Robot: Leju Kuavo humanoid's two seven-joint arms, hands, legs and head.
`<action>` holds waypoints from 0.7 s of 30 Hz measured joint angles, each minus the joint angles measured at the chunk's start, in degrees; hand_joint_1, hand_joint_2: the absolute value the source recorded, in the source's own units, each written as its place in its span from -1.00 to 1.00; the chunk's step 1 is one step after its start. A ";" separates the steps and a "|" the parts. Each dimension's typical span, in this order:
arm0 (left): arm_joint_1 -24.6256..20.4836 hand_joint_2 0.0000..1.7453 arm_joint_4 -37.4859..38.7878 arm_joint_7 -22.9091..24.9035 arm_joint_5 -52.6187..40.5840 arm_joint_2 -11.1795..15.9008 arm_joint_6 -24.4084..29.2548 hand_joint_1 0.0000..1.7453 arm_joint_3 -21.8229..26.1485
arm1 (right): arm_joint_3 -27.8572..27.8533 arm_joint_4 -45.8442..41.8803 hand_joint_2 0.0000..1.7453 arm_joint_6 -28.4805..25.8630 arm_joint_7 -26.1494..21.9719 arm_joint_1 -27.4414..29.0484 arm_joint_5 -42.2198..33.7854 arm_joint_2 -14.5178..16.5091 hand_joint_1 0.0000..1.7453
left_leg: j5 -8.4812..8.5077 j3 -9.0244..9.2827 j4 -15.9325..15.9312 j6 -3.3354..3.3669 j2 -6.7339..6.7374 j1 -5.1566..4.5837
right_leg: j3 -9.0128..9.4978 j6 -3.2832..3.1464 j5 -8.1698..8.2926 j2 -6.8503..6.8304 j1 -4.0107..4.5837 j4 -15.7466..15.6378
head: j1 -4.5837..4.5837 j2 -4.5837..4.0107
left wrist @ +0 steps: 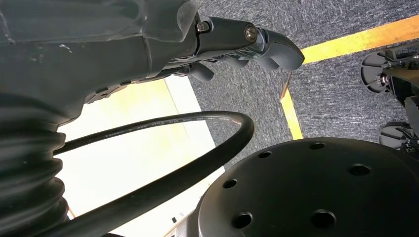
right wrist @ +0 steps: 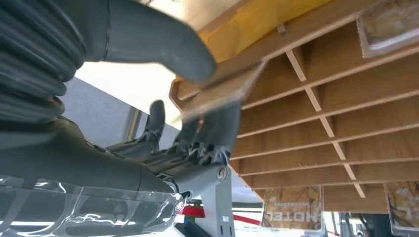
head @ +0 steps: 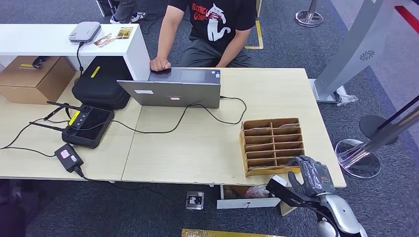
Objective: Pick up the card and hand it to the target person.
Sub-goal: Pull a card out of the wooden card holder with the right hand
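Card (right wrist: 220, 94), thin, tan, blurred, pinched in right hand (right wrist: 197, 113)

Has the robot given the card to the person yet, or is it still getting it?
Not yet. The right hand is at the near corner of the wooden card rack, and the right wrist view shows a card pinched between its thumb and fingers at the rack's edge. Lifting it clear and carrying it across the table to the seated person is left.

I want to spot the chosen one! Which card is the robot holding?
The blurry card pinched in the right hand at the wooden rack's corner. The other cards sit in their slots, untouched.
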 joint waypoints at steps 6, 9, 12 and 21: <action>0.08 1.00 0.00 -0.12 0.62 -0.13 0.02 -1.00 0.00 | 0.06 0.64 1.00 -0.85 -0.63 -0.58 0.09 0.32 0.74 | 0.00 -0.01 0.00 0.00 -0.01 0.00 | 0.00 0.00 0.00 -0.02 0.00 0.00 | 0.00 0.00; 0.11 1.00 0.00 -0.14 0.95 -0.22 0.00 -1.00 0.00 | 0.32 1.11 1.00 -1.26 -0.99 -1.03 0.27 0.51 0.72 | 0.00 -0.01 0.00 0.00 -0.01 0.00 | 0.00 0.00 0.00 -0.02 0.00 0.00 | -0.01 0.00; 0.19 1.00 0.00 -0.17 1.21 -0.27 -0.01 -1.00 0.01 | 0.46 1.43 1.00 -1.56 -1.15 -1.31 0.62 0.73 0.68 | 0.00 0.00 0.00 0.00 -0.02 0.00 | 0.00 0.00 0.00 -0.02 0.00 0.00 | 0.00 0.00; 0.35 1.00 0.04 -0.29 1.49 -0.56 -0.07 -1.00 0.01 | 0.57 1.50 1.00 -2.83 -1.15 -1.11 0.65 0.84 0.74 | 0.00 0.00 0.00 0.00 -0.02 0.00 | 0.00 0.00 0.00 -0.02 0.00 0.00 | -0.01 0.00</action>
